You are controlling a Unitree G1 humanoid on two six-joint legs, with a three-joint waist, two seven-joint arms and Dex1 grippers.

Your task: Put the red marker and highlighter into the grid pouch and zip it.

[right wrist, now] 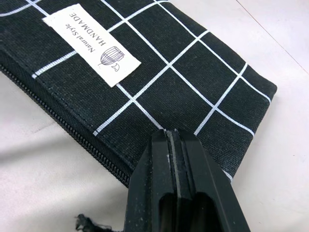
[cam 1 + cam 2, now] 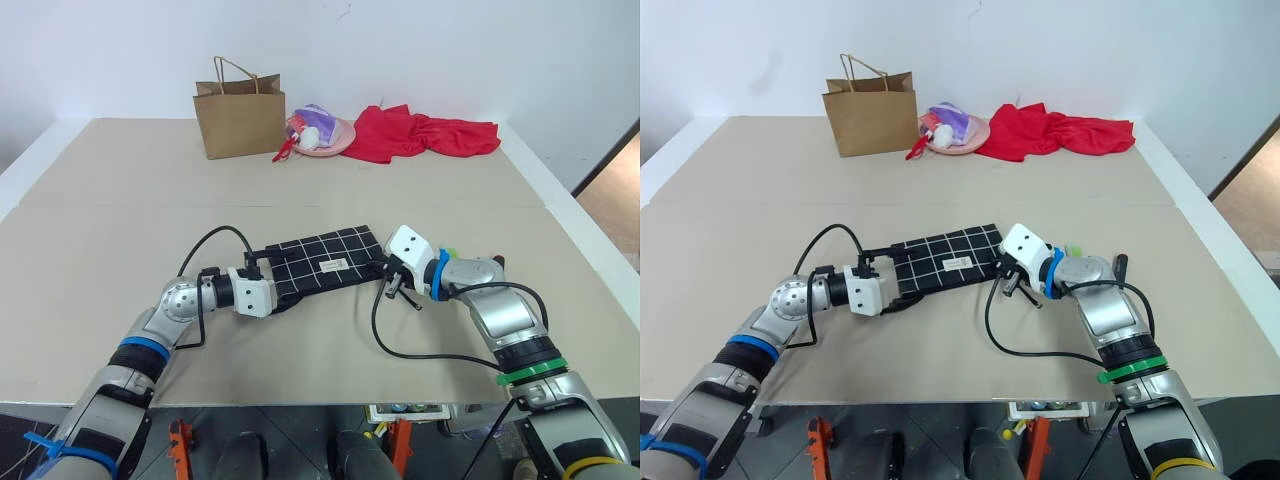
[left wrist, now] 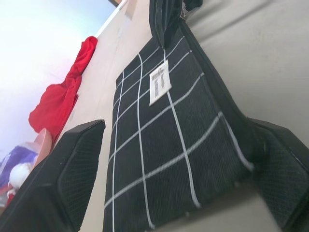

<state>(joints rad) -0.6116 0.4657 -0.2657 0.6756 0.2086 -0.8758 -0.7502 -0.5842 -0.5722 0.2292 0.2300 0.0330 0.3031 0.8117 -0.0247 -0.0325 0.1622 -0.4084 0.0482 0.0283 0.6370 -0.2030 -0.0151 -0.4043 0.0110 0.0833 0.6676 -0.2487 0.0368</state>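
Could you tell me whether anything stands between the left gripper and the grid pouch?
Nothing visible does: the open left gripper already straddles the near end of the grid pouch, one finger on each side of it.

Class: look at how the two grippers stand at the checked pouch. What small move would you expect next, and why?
Probably the left gripper closes on the pouch end lying between its open fingers. The right gripper is already shut at the other end, beside the zipper.

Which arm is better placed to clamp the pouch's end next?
Left. Its open tool straddles one end of the flat black fabric pouch with white grid lines; the right tool is shut at the opposite corner.
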